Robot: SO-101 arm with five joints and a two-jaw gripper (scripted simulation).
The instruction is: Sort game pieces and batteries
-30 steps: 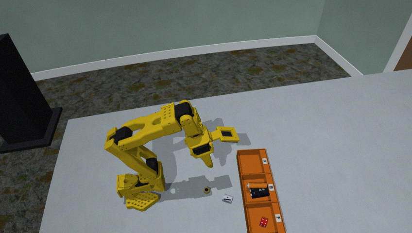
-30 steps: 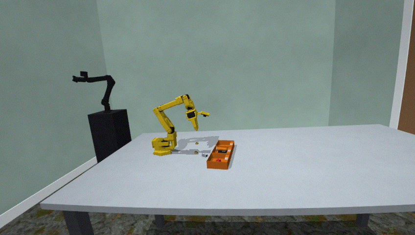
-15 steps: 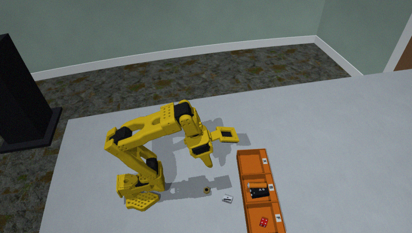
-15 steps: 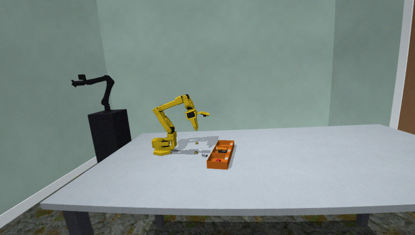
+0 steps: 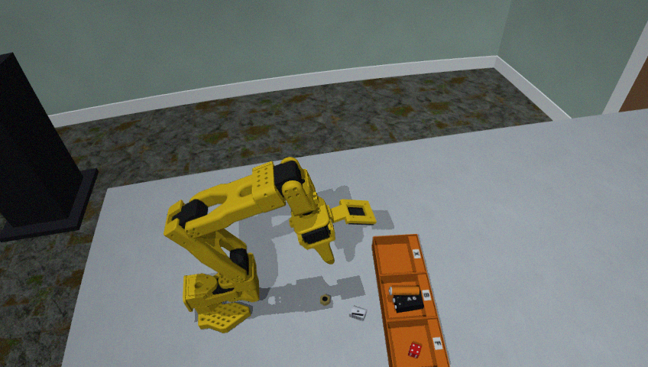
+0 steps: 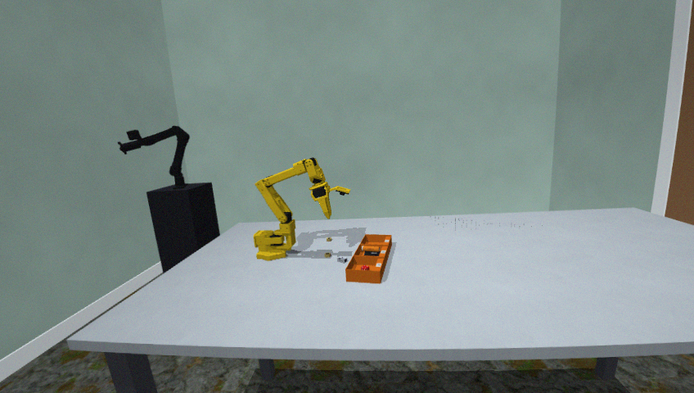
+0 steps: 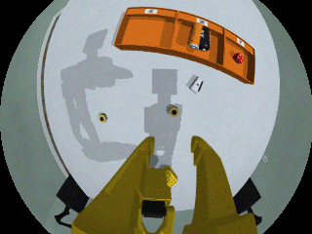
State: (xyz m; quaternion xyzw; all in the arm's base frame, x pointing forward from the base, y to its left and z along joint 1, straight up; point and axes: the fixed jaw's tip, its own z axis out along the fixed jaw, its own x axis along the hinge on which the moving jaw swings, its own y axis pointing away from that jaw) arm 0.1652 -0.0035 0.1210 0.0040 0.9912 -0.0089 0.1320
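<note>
The orange tray (image 5: 377, 272) (image 6: 362, 278) (image 7: 146, 33) has three bins marked X, B and F. Bin B holds an orange cylinder battery (image 5: 404, 290) and a black block battery (image 5: 408, 303) (image 7: 201, 41). Bin F holds a red die (image 5: 414, 349) (image 7: 238, 58). Bin X is empty. A small white block with a dark mark (image 5: 358, 313) (image 7: 195, 84) lies on the table left of the tray. My gripper (image 5: 329, 260) (image 6: 328, 215) (image 7: 174, 146) hangs high above the table, left of the tray, pointing down. Its fingers stand narrow with nothing between them.
A brass nut (image 5: 324, 299) (image 7: 174, 112) lies on the table left of the white block. A second nut (image 7: 103, 117) (image 6: 328, 239) lies farther back, hidden behind the arm in the top view. A black pedestal (image 6: 182, 219) with a dark arm stands beyond the table's left edge.
</note>
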